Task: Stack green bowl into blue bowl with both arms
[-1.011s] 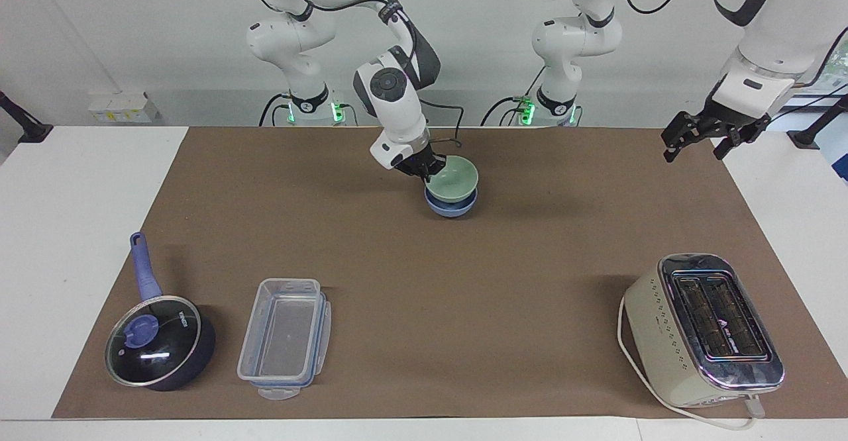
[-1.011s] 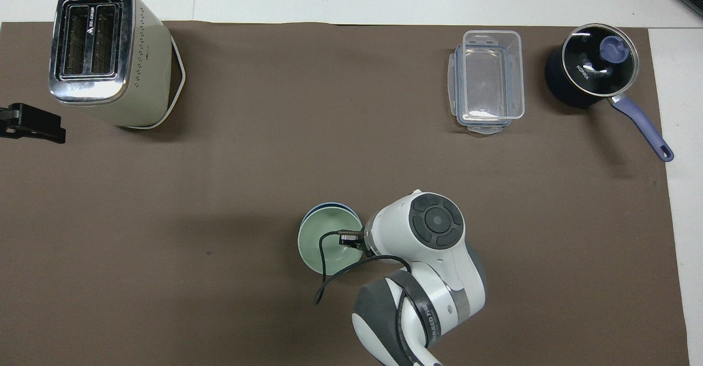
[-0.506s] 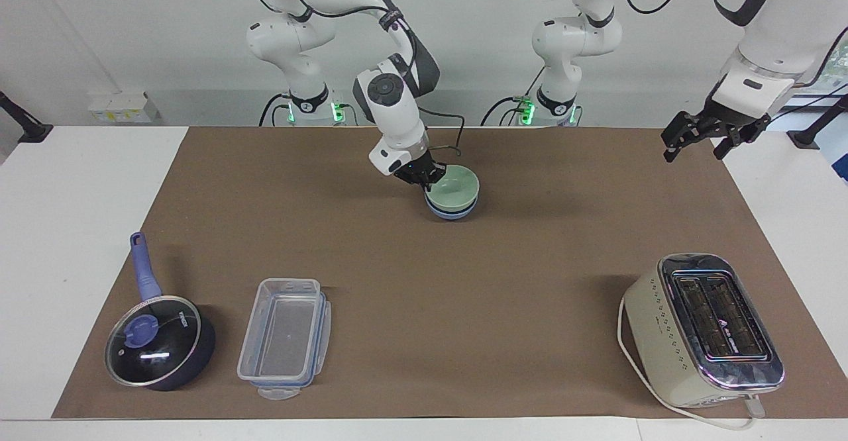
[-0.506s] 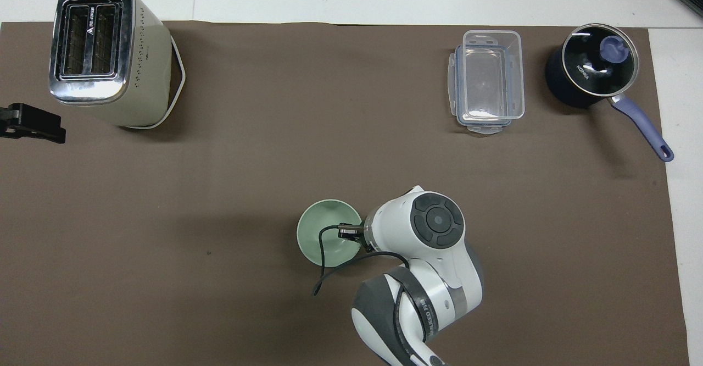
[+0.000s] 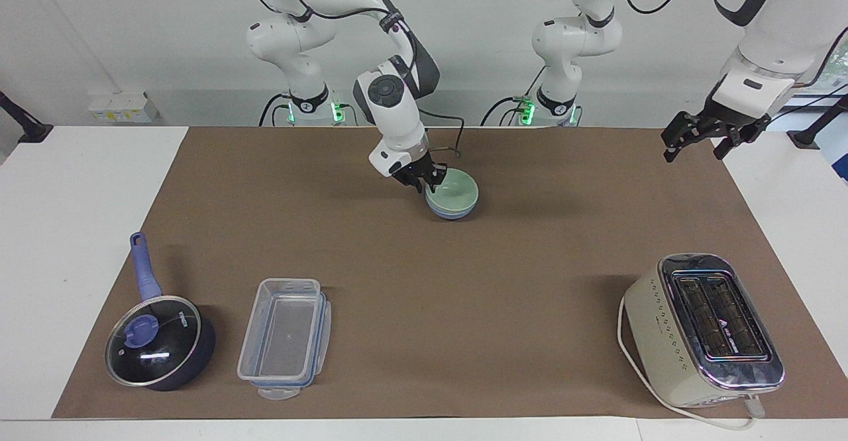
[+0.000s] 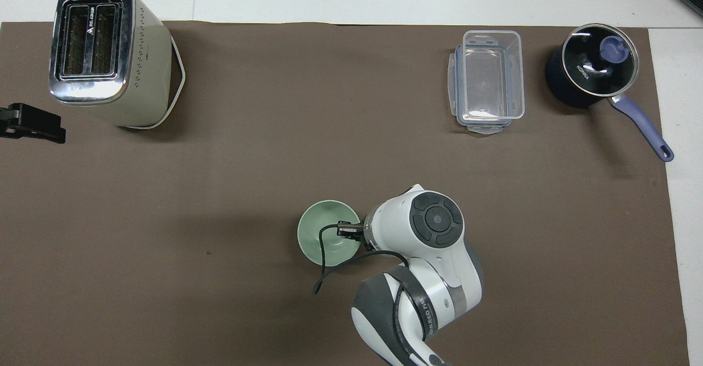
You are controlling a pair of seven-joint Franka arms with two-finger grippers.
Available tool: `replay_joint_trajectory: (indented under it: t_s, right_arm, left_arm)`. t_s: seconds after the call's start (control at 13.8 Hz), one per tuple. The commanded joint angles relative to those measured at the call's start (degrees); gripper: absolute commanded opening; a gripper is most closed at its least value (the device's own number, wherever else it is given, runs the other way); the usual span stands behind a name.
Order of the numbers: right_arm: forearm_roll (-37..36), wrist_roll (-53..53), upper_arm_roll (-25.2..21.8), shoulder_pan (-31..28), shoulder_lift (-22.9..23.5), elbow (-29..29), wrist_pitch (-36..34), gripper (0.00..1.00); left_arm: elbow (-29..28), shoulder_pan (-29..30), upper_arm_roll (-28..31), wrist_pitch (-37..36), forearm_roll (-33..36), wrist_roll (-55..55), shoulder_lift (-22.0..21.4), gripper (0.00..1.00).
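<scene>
Close to the robots' end of the brown paper mat (image 5: 530, 262), the small round pale mint-green plastic bowl (image 5: 456, 191) is sitting nested in the matching periwinkle-blue bowl (image 5: 452, 213). Only a band of blue is showing beneath the green rim, and from overhead the green bowl is covering the blue one entirely. The right arm's black two-finger gripper (image 5: 424, 181) is reaching down at the green bowl's rim on the side toward the robots; whether it is clamping that rim or is parted from it cannot be told. The left arm's black gripper (image 5: 695, 140) is waiting with its jaws spread apart and nothing between them, hanging over the mat's edge at the left arm's end of the table. The stacking is looking all but done, so the release is calling for care. The right gripper should be opening fully and rising straight up clear of the rim before swinging away, so the nested pair is not being tipped or dragged. Farther out, a cream and chrome two-slot toaster (image 5: 705, 328), a clear rectangular plastic container (image 5: 285, 335) and a dark blue glass-lidded saucepan (image 5: 156, 342) are standing well apart from the bowls.
</scene>
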Motion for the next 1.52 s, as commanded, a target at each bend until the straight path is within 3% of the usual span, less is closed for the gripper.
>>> replay_joint_trajectory:
  t_s: [0.0, 0.14, 0.29, 0.58, 0.87, 1.01, 1.3, 1.44]
  right_arm:
    - [-1.00, 0.44, 0.00, -0.56, -1.60, 0.58, -0.75, 0.73]
    - [-1.09, 0.44, -0.35, -0.91, -3.53, 0.67, -2.50, 0.79]
    - [-1.87, -0.35, -0.26, -4.85, -7.04, 0.67, -3.83, 0.91]
    - [-6.62, -4.20, -0.35, -12.49, -12.67, 3.65, -11.73, 1.00]
    - [-11.26, -11.94, -0.18, -23.74, -12.69, 15.83, -21.38, 1.00]
    - [-15.57, -14.75, -0.17, -27.00, -11.02, 22.96, -27.18, 1.00]
    - [-16.73, -18.98, -0.17, -32.90, -10.31, 31.05, -33.25, 1.00]
    - [-18.39, -19.16, -0.26, -34.05, -9.09, 36.15, -41.50, 1.00]
  left_arm:
    - [0.28, 0.31, -0.13, -0.30, -0.26, -0.50, 0.19, 1.00]
    - [0.28, 0.31, -0.13, -0.30, -0.26, -0.50, 0.19, 1.00]
    - [0.28, 0.31, -0.13, -0.30, -0.26, -0.50, 0.19, 1.00]
    - [0.28, 0.31, -0.13, -0.30, -0.26, -0.50, 0.19, 1.00]
    - [0.28, 0.31, -0.13, -0.30, -0.26, -0.50, 0.19, 1.00]
    - [0.28, 0.31, -0.13, -0.30, -0.26, -0.50, 0.19, 1.00]
    - [0.28, 0.31, -0.13, -0.30, -0.26, -0.50, 0.19, 1.00]
    - [0.28, 0.31, -0.13, -0.30, -0.26, -0.50, 0.19, 1.00]
